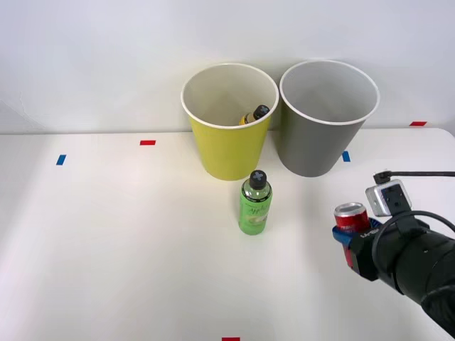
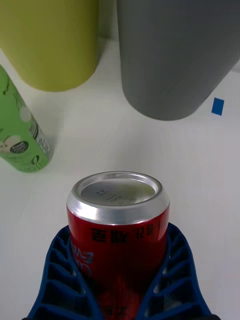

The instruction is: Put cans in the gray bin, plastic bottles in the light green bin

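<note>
A red can (image 1: 351,216) with a silver top is held up above the table's right, and my right gripper (image 1: 350,233) is shut on it. In the right wrist view the blue ribbed fingers (image 2: 59,272) hug both sides of the can (image 2: 118,220). The gray bin (image 1: 316,145) (image 2: 175,55) stands beyond the can, by the wall. The light green bin (image 1: 227,153) (image 2: 50,40) stands touching its left side, with a yellowish black-capped bottle (image 1: 254,115) leaning inside. A green plastic bottle (image 1: 255,204) (image 2: 20,135) stands upright in front of the light green bin, left of the can.
Small tape marks lie on the white table: red (image 1: 147,142), blue (image 1: 61,159), blue (image 1: 345,155) (image 2: 217,106) beside the gray bin, red (image 1: 418,123) and red (image 1: 230,339) at the front edge. A white wall rises right behind the bins.
</note>
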